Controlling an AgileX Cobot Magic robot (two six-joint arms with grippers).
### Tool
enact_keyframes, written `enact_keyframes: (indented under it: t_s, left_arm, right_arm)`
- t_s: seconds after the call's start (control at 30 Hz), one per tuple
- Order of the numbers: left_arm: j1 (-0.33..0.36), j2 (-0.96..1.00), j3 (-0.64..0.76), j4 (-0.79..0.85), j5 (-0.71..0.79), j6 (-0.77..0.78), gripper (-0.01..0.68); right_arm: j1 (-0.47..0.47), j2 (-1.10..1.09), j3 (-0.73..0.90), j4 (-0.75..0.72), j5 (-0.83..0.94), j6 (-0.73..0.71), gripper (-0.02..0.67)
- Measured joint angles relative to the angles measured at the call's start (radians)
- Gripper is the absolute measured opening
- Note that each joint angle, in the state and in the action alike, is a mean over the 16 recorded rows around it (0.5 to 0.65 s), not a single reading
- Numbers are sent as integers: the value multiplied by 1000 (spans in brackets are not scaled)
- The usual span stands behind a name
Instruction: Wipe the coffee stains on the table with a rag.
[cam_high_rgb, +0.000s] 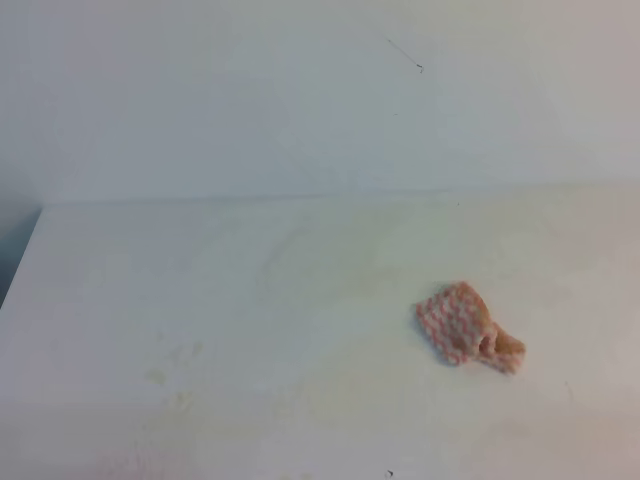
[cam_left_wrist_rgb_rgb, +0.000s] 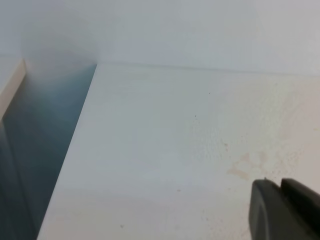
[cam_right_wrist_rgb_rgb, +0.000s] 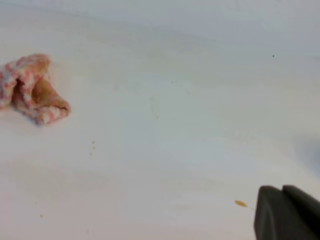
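Right gripper (cam_right_wrist_rgb_rgb: 282, 212) closed and empty, clear of crumpled rag (cam_high_rgb: 467, 325) on tabletop (cam_high_rgb: 250, 270); faint coffee stains (cam_high_rgb: 170, 375) left of rag unwiped.

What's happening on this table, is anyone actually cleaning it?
Nothing is being handled right now. A crumpled pink-checked rag, stained brown, lies loose on the white table. Faint tan coffee stains show on the left side, and a small drop lies near the right gripper, which is shut and empty. The left gripper sits off by the stains, its state unclear.
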Motion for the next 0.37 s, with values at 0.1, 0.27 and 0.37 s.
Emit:
enact_keyframes:
  t_s: [0.1,0.27,0.37]
  left_arm:
    - [0,0,0,0,0,0,-3]
    - [0,0,-3,0,0,0,-3]
    - [0,0,-1,0,0,0,-3]
  right_arm:
    - [0,0,0,0,0,0,-2]
    - [0,0,0,0,0,0,-2]
    - [0,0,0,0,0,0,-2]
